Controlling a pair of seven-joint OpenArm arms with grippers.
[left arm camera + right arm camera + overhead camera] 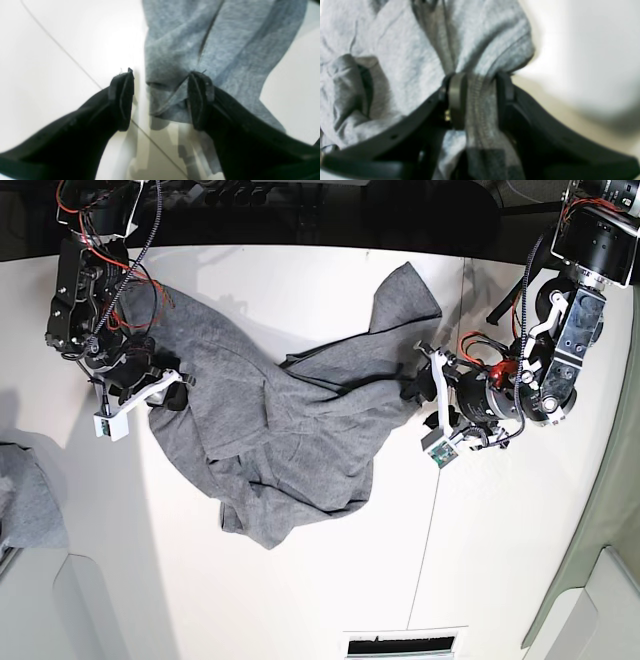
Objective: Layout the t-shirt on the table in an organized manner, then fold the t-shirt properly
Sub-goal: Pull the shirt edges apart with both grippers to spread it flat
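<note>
So the table [300, 600] is taking up basically the whole base view, white top with a thin dark seam running down it, and the t-shirt [290, 430] is lying across the middle of it in a crumpled diagonal heap, one end bunching up toward the top right, the rest piling into folds toward the bottom left. Nothing about it is looking laid out yet: no sleeves spread, no flat hem, and I'm guessing the folding part isn't even starting until that's sorted. So I'd say it's sitting early in the layout stage, with pretty much all of the task left.

The right gripper [476, 100] is sitting at the shirt's left edge in the base view, and its wrist cam is showing the jaws part closed with a seamed ridge of grey fabric pinched between them. The left gripper [160, 97] is at the shirt's right edge, jaws about half open, one finger over bare table, the other on the cloth, gripping nothing
</note>
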